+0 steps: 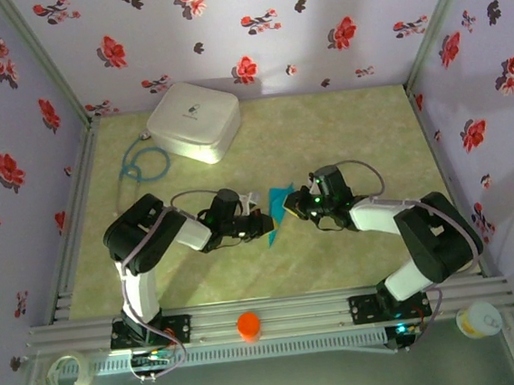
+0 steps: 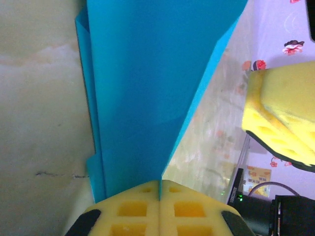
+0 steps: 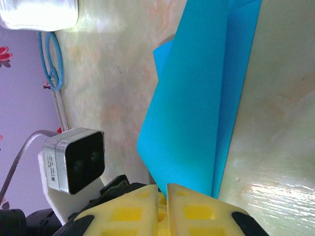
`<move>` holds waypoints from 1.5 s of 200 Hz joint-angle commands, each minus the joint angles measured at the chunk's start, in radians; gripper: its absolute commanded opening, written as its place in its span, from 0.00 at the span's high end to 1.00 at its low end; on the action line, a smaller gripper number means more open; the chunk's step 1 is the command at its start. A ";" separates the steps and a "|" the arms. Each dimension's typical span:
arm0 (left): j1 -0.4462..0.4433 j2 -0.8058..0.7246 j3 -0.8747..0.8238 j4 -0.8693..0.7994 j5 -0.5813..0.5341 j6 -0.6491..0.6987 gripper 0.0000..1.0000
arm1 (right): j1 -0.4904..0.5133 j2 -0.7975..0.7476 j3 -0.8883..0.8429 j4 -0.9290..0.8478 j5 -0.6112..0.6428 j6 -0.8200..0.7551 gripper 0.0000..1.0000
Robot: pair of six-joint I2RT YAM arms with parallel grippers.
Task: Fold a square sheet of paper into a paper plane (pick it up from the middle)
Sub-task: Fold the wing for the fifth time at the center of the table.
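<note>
Paper plane (image 1: 279,208), a half-folded turquoise dart held over the middle of the table (image 1: 352,138), left gripper (image 2: 160,191) clenched on it and right gripper (image 3: 162,192) still closing at its edge; folding seems midway, and the next crease needs one grip released

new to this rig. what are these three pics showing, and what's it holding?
Two robot arms are bolted at the near edge of a table. The overhead picture looks down on both. The other two come from a camera on each wrist, with that arm's yellow finger pads at the bottom. On the table lie a white rounded box and a looped blue cable beside it. Between the arms is a partly folded sheet of blue paper. The left gripper is shut on it; the right gripper is still closing on it from the opposite side.
</note>
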 commanded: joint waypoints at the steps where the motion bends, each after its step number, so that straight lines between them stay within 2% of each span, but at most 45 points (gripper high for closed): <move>1: 0.003 0.045 -0.022 0.045 -0.001 -0.047 1.00 | 0.008 0.025 0.028 0.030 -0.025 -0.020 0.86; 71: 0.005 0.045 -0.038 0.050 -0.014 -0.080 1.00 | 0.014 0.112 0.077 0.075 -0.079 -0.044 0.88; 146: 0.012 0.008 -0.069 0.007 -0.064 -0.095 1.00 | 0.008 0.215 0.129 0.051 -0.073 -0.072 0.89; 243: 0.021 0.049 -0.047 0.000 -0.033 -0.120 1.00 | 0.006 0.217 0.104 0.078 -0.101 -0.072 0.89; 300: 0.023 0.066 -0.022 -0.063 -0.014 -0.120 1.00 | 0.012 0.226 0.103 0.100 -0.109 -0.067 0.89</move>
